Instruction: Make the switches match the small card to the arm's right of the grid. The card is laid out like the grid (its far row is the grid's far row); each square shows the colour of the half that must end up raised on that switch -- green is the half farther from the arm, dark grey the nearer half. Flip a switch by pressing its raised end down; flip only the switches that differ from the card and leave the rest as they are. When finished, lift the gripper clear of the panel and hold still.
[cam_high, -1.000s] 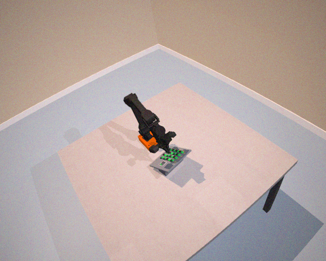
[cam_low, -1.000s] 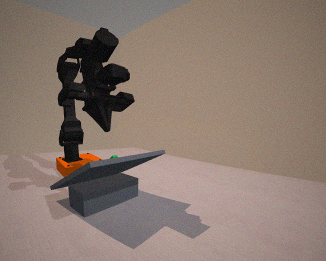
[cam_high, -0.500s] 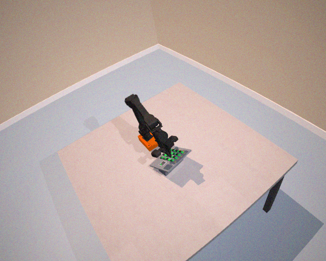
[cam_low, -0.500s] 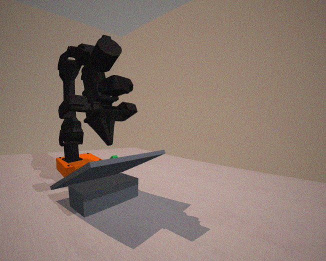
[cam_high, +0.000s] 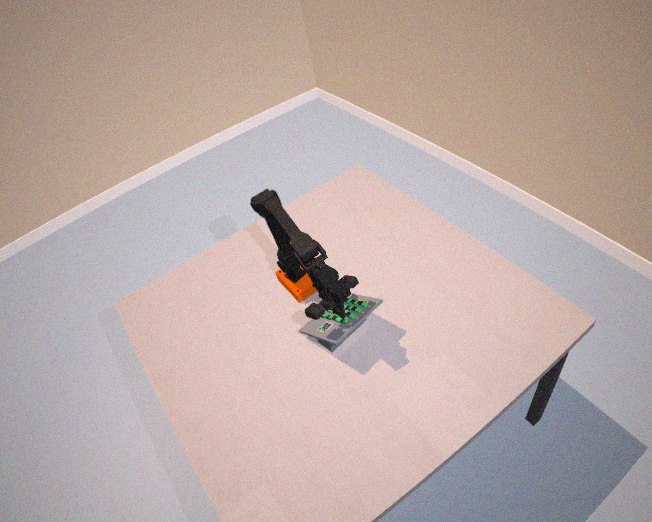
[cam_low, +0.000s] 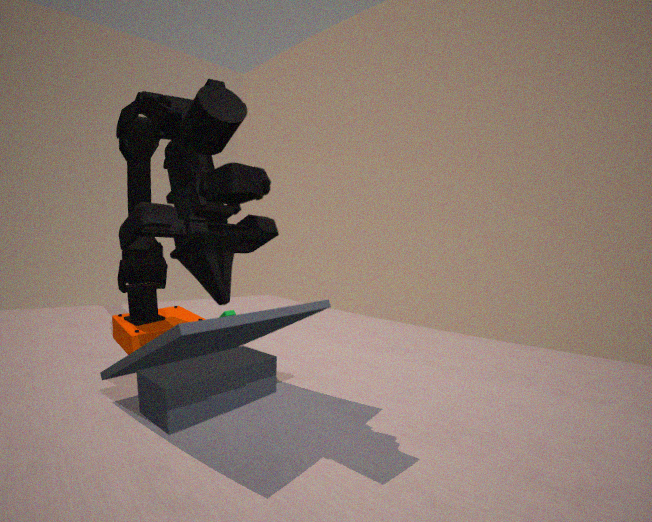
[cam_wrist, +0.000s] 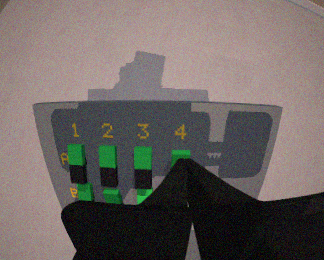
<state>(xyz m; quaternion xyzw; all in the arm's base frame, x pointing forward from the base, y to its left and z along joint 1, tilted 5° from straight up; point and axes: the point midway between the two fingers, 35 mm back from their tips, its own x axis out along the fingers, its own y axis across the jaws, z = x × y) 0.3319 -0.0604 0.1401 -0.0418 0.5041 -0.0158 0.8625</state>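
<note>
Hovering over the panel (cam_high: 356, 325) (cam_low: 217, 334) (cam_wrist: 217, 117) with my gripper (cam_high: 343, 319) (cam_low: 222, 302) (cam_wrist: 183, 164), tips pressed together, nothing in them. No containers, really, just the grid of switches (cam_wrist: 107, 165) set in the panel, which sits tilted on its block (cam_low: 217, 386) on the table (cam_high: 435, 315). In the wrist view its long edge runs side to side. Row A, columns 1 to 3: green far halves, black near ones. Column 4's near half is hidden behind my tips. The card (cam_high: 324, 326) is grey with green squares, too small to read.

Setting: bench-like test room, exact type unclear.
Beneath my gripper (cam_high: 343, 319) (cam_low: 222, 302) (cam_wrist: 183, 164): pale table (cam_high: 435, 380) (cam_low: 489, 424) (cam_wrist: 280, 65); beyond, bare tan walls (cam_high: 462, 108) (cam_low: 462, 163).
</note>
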